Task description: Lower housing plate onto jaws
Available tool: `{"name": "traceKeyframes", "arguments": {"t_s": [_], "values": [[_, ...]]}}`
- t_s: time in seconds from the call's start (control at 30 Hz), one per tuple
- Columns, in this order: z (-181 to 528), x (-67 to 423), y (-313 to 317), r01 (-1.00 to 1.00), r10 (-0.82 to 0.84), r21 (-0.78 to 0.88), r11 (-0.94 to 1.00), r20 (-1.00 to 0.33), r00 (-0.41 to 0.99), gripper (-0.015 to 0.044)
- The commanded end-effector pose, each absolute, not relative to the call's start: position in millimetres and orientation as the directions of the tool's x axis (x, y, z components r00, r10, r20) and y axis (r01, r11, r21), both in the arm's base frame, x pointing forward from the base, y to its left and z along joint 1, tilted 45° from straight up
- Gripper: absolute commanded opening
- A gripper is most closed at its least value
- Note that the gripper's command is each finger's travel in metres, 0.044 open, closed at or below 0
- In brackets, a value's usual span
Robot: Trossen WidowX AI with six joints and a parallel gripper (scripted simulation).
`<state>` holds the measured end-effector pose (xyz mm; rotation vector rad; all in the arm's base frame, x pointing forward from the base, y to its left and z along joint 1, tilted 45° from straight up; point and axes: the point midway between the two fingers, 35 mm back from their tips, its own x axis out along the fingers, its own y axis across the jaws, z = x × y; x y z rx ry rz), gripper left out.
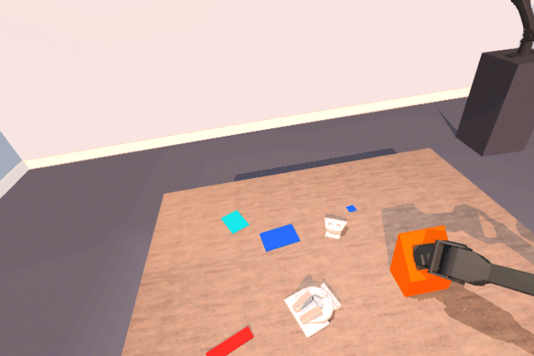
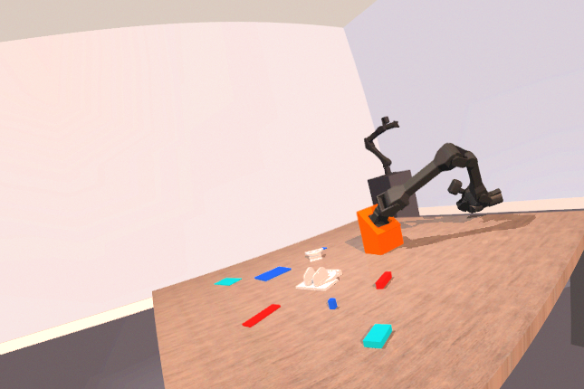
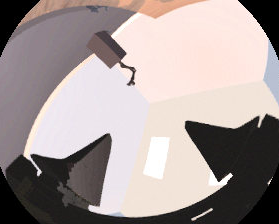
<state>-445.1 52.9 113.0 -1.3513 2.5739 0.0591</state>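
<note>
Pincer open, nothing btwn fingers. White assy on surface, well apart from it; housing plate vs. jaws hard to tell. Red bar cut off in top view.

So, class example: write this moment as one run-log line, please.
end effector: open, holding nothing | small white piece: on table, apart from white assembly | plate: not being lowered

Table: brown wood grain seen, finish matt. Block: flat orange, smooth, plastic-like; no gloss noted. Arm: dark, dull sheen observed. White assembly: matt, plastic-like.
</note>
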Motion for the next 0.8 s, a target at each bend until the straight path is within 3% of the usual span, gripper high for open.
{"name": "traceKeyframes", "arguments": {"t_s": [0.0, 0.77], "values": [[118, -446, 61, -0.807, -0.787, -0.020, 0.591, -0.237, -0.570, 0.0440], [139, -442, 107, -0.725, -0.662, 0.217, 0.653, -0.301, -0.687, 0.0440]]}}
